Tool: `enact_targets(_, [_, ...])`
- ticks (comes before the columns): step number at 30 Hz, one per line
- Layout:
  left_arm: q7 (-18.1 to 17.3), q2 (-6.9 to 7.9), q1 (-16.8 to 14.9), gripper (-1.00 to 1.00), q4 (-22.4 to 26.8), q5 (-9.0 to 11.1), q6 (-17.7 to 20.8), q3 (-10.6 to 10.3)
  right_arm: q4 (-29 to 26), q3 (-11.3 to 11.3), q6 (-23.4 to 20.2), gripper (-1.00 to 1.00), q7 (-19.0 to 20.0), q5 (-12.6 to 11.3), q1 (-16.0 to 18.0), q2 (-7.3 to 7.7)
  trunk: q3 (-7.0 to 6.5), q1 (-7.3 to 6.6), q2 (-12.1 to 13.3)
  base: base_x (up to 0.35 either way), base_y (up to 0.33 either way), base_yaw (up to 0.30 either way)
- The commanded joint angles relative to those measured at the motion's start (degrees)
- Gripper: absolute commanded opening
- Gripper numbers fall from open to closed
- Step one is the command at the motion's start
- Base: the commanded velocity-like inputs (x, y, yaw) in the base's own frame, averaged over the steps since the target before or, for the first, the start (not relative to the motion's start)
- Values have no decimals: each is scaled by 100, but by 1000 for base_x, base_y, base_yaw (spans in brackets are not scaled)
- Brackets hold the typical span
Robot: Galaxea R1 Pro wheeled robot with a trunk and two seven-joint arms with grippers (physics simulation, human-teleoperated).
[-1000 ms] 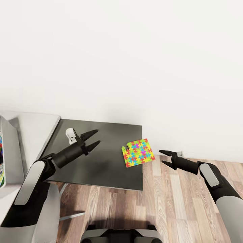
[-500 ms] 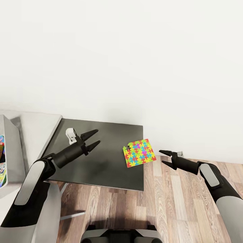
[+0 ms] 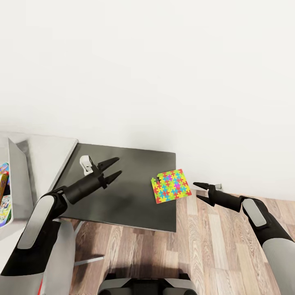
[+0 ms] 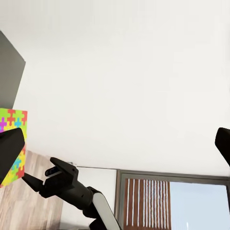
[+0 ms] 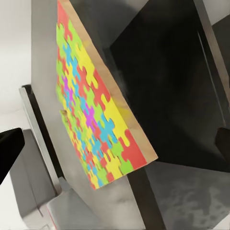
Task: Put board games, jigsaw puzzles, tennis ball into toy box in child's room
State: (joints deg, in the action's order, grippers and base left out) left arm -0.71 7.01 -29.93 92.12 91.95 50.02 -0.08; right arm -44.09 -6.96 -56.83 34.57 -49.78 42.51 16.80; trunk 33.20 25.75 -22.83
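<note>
A thin, squarish jigsaw puzzle [image 3: 171, 186] of yellow, pink, blue, green interlocking pieces overhangs my dark grey table wing's [image 3: 123, 192] edge; my left gripper [image 3: 110, 169] and right gripper [image 3: 197, 191] both gape, empty.

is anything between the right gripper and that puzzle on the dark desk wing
Nothing visible. The right gripper is open, just off the desk's edge, with only open air between it and the jigsaw puzzle, which overhangs the dark wing towards it.

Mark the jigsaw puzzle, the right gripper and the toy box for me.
jigsaw puzzle [image 3: 171, 186]: head view, centre of the coloured sheet overhanging the dark wing's edge.
right gripper [image 3: 196, 191]: head view, midway between its open fingers.
toy box [image 3: 18, 176]: head view, its grey side wall at the picture's left edge.
</note>
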Motion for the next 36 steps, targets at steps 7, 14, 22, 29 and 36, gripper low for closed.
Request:
enact_targets(7, [-8,2,-5,100,-1,-2,17,-1,3,-15,-30,100,32,32,3,-1,-6,3,-9,0,0,207])
enact_targets(14, [-8,2,-5,100,-1,-2,17,-1,5,-73,-30,100,26,35,3,5,-14,3,-9,0,0,143])
enact_targets(22, [-8,2,-5,100,-1,-2,17,-1,58,-383,-25,100,17,45,3,16,-16,3,-9,0,0,38])
enact_targets(29, [-8,5,-5,100,-1,-2,17,-1,79,-475,-23,100,16,41,4,31,-16,3,-9,0,0,11])
enact_targets(36, [-8,3,-5,100,-1,-2,17,-1,88,-515,-22,100,15,40,4,63,-17,3,-9,0,0,4])
